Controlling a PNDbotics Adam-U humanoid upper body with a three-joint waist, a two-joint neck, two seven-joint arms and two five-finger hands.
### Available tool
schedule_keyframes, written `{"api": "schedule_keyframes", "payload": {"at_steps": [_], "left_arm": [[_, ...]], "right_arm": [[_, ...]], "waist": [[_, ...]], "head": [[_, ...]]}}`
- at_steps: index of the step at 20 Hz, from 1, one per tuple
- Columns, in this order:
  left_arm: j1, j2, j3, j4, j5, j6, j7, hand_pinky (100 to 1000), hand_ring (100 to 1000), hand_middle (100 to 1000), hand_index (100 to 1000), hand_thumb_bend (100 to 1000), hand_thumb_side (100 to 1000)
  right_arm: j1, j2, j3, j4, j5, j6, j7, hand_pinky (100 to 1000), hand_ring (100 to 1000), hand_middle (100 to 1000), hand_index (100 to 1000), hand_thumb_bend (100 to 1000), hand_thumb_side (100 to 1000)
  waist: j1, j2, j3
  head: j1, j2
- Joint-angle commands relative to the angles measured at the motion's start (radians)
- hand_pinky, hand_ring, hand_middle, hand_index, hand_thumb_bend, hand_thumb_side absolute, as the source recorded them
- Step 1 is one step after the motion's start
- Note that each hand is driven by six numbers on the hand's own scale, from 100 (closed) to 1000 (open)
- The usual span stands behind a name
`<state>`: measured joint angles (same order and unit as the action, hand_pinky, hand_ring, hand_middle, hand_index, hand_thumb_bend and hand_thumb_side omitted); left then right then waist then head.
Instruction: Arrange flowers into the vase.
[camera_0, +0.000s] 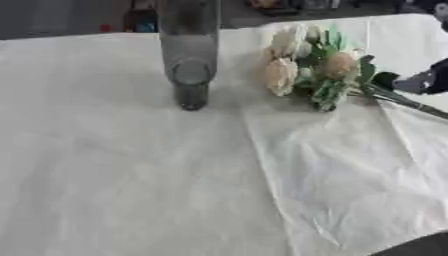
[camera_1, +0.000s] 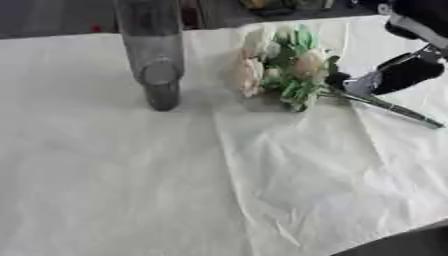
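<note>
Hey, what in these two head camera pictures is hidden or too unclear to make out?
- Vase: its top is cut off by the upper edge in both views.
- Right hand: blurred, so whether it grips the stems is unclear; the left eye view crops it at the right edge.
- Flowers: too blurred to count.
- Left hand: in neither view.

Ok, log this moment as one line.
right hand: unclear whether gripping stems of cream-and-green flower bunch | bunch: lying on table | tall grey glass vase: upright, empty

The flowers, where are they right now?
The flowers lie on the white cloth at the far right, just right of the grey vase; whether the robot's right hand grips their stems is unclear.
</note>
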<state>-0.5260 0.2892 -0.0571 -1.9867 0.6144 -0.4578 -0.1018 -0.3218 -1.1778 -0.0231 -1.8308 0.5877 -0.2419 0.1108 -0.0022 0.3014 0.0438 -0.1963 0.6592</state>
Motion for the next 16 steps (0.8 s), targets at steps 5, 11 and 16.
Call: {"api": "schedule_keyframes", "payload": {"at_steps": [5,11,16], "left_arm": [[-0.019,0.002,-0.001,-0.013,-0.011,0.002,-0.005,781,767,849,955,105,810],[-0.022,-0.001,-0.001,-0.013,-0.014,0.0,-0.003,781,768,849,954,104,810],[-0.025,-0.004,-0.003,-0.013,-0.017,-0.001,-0.005,781,768,850,954,103,811]], "right_arm": [[-0.032,0.007,0.01,0.067,0.041,-0.029,0.009,877,1000,981,1000,420,501],[-0.047,0.028,0.021,0.124,0.051,-0.047,0.014,858,989,972,1000,429,476],[-0.056,0.04,0.019,0.184,0.062,-0.088,0.004,846,976,951,981,419,464]], "waist": [[0.0,-0.008,0.004],[0.003,-0.002,0.011],[0.005,0.006,0.017]], "head": [[-0.005,-0.002],[-0.015,-0.009],[-0.028,-0.015]]}}
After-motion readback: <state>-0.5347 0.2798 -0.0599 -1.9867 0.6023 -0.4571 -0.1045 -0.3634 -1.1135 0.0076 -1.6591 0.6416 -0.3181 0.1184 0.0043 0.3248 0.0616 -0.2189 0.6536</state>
